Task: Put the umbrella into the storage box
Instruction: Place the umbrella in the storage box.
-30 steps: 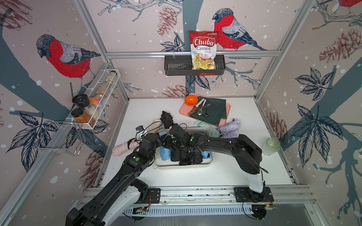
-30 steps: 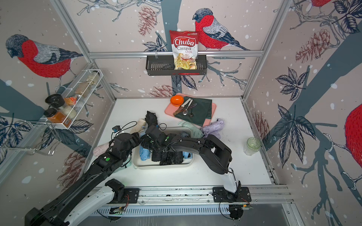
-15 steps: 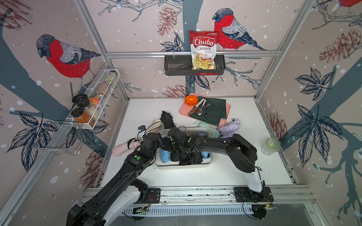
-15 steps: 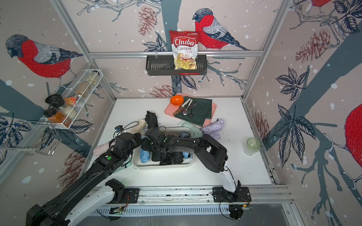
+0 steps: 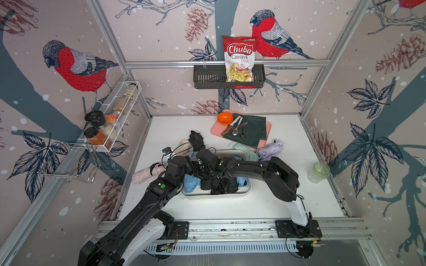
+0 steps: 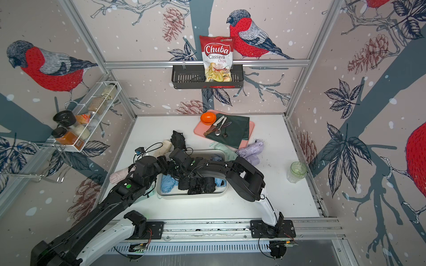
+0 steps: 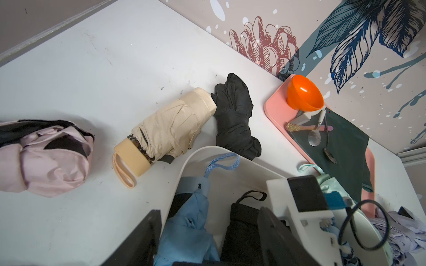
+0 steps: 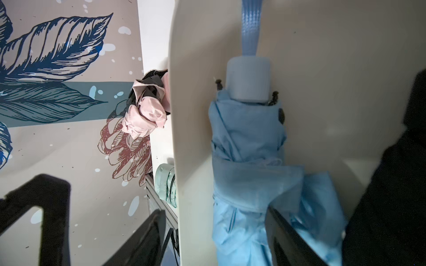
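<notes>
Smooth cream plastic storage box, rounded corners, holds creased light-blue fabric umbrella plus black folded umbrellas. Right gripper released, jaws spread; left gripper open as before.

Left arm — elbow folded back low past the near edge of the bench, black forearm running up and inward to a bent wrist. Right arm climbs from its base on a white link and bends at a high elbow. Its forearm then reaches flat across toward the left arm. We note the two wrists close together, nearly meeting. Left tool: jaws spread wide, pointing more sideways than down. Right tool: jaws likewise well apart — both dark fingers visible.
</notes>
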